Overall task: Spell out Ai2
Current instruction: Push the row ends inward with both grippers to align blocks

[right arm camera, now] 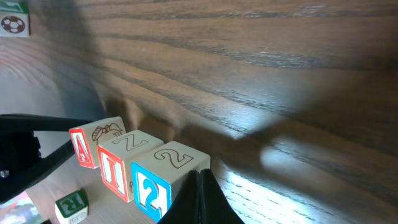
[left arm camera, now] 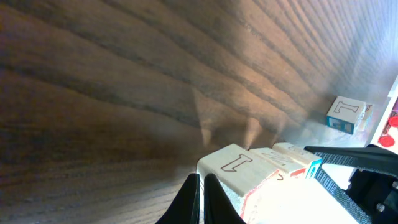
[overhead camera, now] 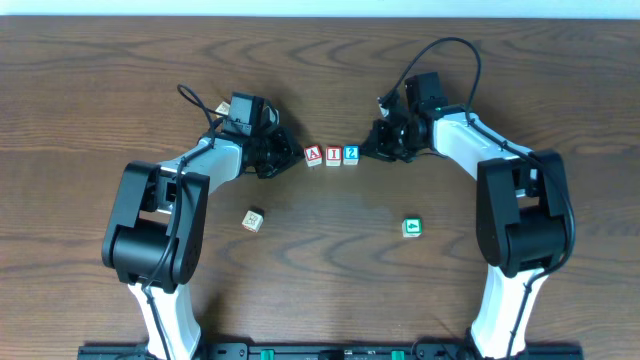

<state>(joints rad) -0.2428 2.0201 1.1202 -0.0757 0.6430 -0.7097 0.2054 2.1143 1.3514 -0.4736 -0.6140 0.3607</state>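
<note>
Tabletop [overhead camera: 330,260], blocks [overhead camera: 332,154] between left gripper [overhead camera: 293,157], right gripper [overhead camera: 365,152]

**Red, Red, Blue on Dark Wood**

Streaked dark brown, with wavy paler grain, all across the table [overhead camera: 330,60]. Red letter on a pale face for the A block [overhead camera: 314,155]; same red on the I block [overhead camera: 333,155]; bright blue on the 2 block [overhead camera: 351,154]. Green with a white mark on the green block [overhead camera: 412,227]. Plain tan with a dark outline on the tan block [overhead camera: 252,219]. White shells and black joints on the left arm [overhead camera: 160,215] and right arm [overhead camera: 520,215].
</note>
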